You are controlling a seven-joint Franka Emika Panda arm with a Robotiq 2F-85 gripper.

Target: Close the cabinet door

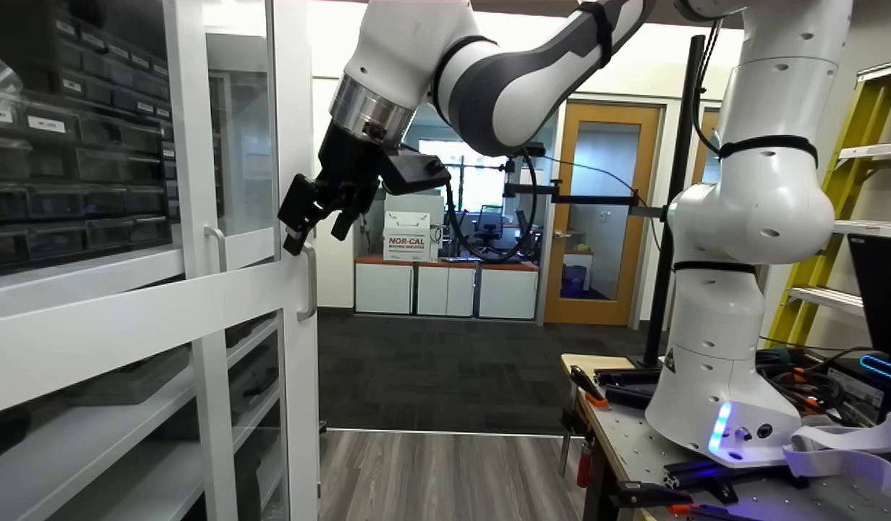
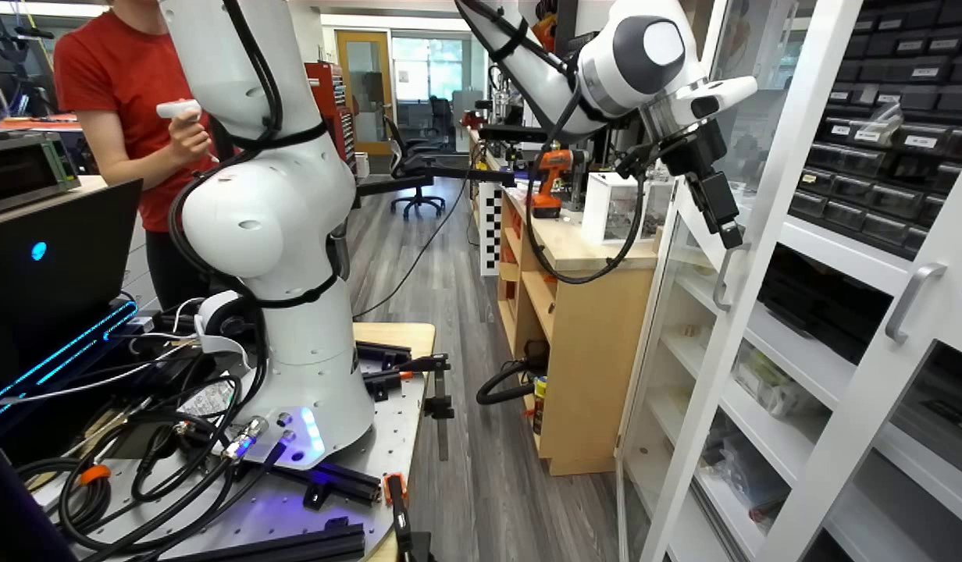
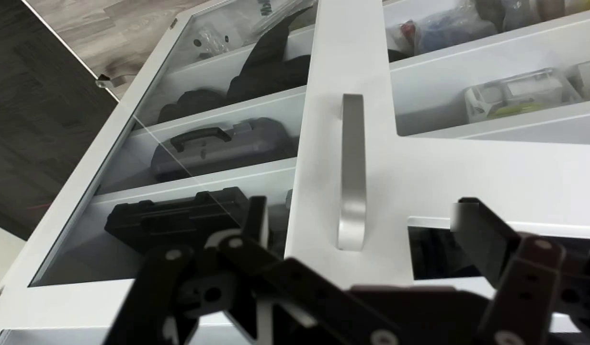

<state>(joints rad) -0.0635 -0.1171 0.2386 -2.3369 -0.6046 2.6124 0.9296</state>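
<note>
The cabinet door (image 1: 293,362) is a tall white frame with clear glass and a crossbar. It stands ajar, its free edge out from the cabinet in an exterior view. Its stile also shows in an exterior view (image 2: 792,156) and in the wrist view (image 3: 319,191). Its metal handle (image 3: 353,158) is upright on the stile and shows in both exterior views (image 1: 312,286) (image 2: 727,279). My gripper (image 1: 317,235) is open and points down at the handle's upper end. In the wrist view (image 3: 362,203) the handle lies between the spread fingers, not gripped. Whether a fingertip touches the door is unclear.
The other cabinet door (image 1: 205,181) has its own handle (image 2: 914,300). Labelled drawer bins (image 1: 84,174) fill the upper shelves. The robot stands on a worktable (image 1: 633,463) with cables and clamps. A wooden bench (image 2: 582,375) stands beside the cabinet. A person in red (image 2: 114,94) stands behind the robot.
</note>
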